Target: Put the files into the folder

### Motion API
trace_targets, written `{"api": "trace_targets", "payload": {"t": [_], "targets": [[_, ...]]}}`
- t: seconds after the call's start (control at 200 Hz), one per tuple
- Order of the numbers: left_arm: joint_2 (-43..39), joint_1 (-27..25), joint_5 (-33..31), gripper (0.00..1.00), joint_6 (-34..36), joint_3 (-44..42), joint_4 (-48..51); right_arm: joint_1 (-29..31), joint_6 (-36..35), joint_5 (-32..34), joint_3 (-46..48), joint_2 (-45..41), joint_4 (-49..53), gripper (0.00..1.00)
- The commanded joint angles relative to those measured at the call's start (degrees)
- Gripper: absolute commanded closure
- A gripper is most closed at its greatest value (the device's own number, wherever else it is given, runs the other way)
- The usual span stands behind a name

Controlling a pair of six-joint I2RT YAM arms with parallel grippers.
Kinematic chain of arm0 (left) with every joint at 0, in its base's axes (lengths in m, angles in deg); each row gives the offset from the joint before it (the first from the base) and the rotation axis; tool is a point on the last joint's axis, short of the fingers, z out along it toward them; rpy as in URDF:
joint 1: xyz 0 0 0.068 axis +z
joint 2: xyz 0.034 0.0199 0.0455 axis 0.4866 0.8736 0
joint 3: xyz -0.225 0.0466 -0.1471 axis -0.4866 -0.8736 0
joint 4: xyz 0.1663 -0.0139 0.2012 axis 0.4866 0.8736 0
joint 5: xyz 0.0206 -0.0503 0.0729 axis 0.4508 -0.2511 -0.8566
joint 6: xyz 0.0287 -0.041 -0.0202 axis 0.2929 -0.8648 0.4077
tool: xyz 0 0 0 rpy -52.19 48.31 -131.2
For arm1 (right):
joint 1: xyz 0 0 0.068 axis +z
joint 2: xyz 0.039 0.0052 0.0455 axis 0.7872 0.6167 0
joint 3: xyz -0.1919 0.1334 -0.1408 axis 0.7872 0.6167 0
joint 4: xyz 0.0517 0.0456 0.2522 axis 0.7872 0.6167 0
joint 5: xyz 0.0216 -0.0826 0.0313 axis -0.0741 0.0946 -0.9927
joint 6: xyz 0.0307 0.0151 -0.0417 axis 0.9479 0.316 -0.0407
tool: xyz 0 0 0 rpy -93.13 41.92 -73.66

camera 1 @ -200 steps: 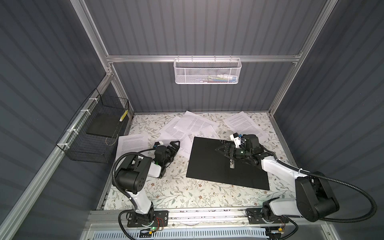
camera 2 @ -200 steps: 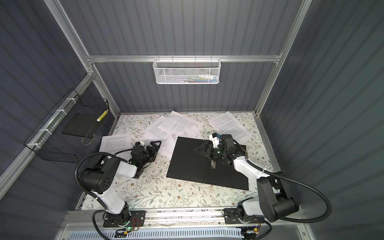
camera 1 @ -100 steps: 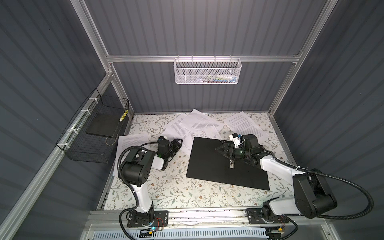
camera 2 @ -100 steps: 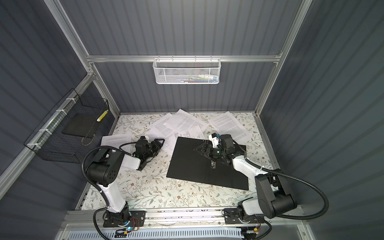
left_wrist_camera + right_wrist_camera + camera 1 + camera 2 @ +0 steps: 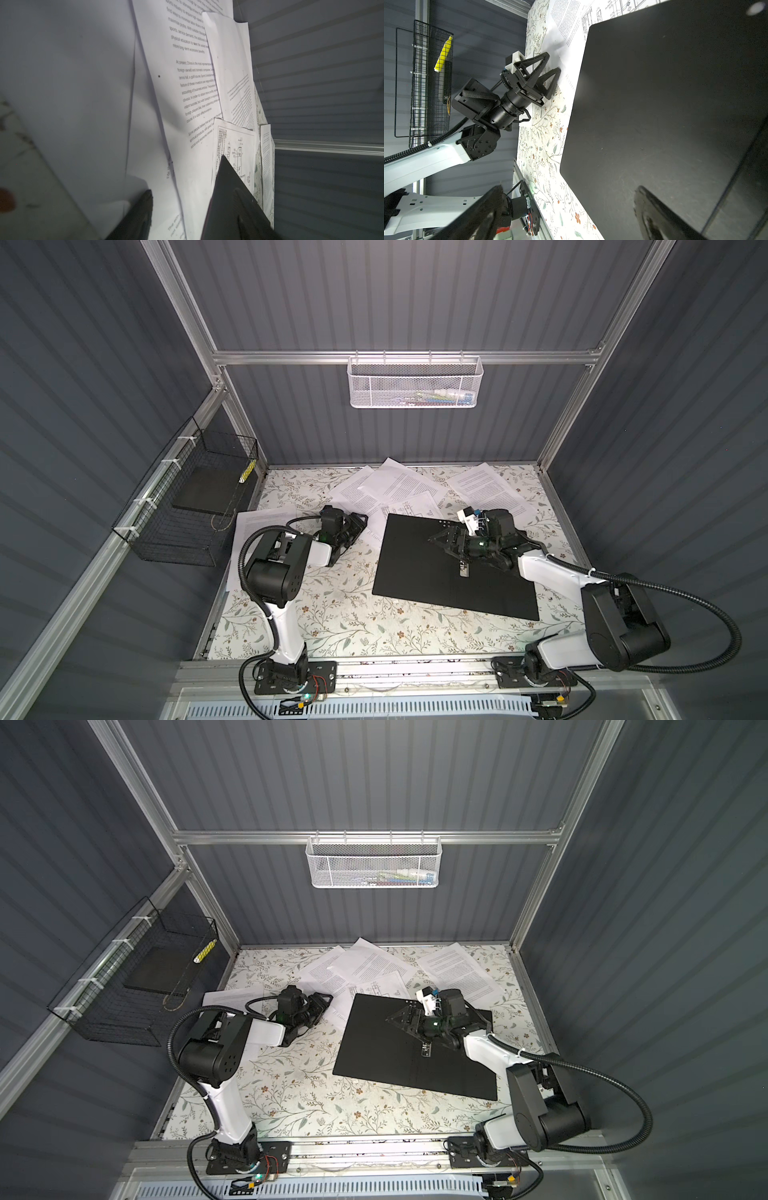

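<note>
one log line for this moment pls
left gripper: open, tips at sheet beside folder | right gripper: open, over open folder | files: all loose, none in folder

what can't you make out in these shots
- Whether the left gripper touches the files: its own body covers the contact in both top views, and the left wrist view blurs up close.
- White mesh basket contents: too small behind the mesh in both top views.
- Drawing sheet: partly under the folder.
- Folder's far corner: covered by the right arm.
</note>
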Motion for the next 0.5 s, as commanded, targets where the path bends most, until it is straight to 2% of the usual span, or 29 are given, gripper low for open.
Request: {"api": "trace_targets", "payload": {"t": [0.0, 0.215, 0.365, 0.495], "targets": [[-1.9, 1.4, -0.4, 0.34, 1.5, 0.6, 5.0, -0.1, 0.2, -1.3, -0.2, 0.2, -0.8, 0.01], [-7.0, 4.3, -5.5, 0.24, 9.2, 7.5, 28.3, -0.1, 0.1, -0.7, 0.2, 0.3, -0.8, 0.01], [-6.3, 6.1, -5.1, 0.17, 11.4, 10.6, 33.3, 0.0, -0.6, 0.9, -0.2, 0.6, 0.3, 0.01], [-3.3, 8.0, -2.3, 0.16, 11.8, 13.2, 34.7, 1.4, -4.1, 7.3, -3.9, 1.9, 6.4, 0.01]]}}
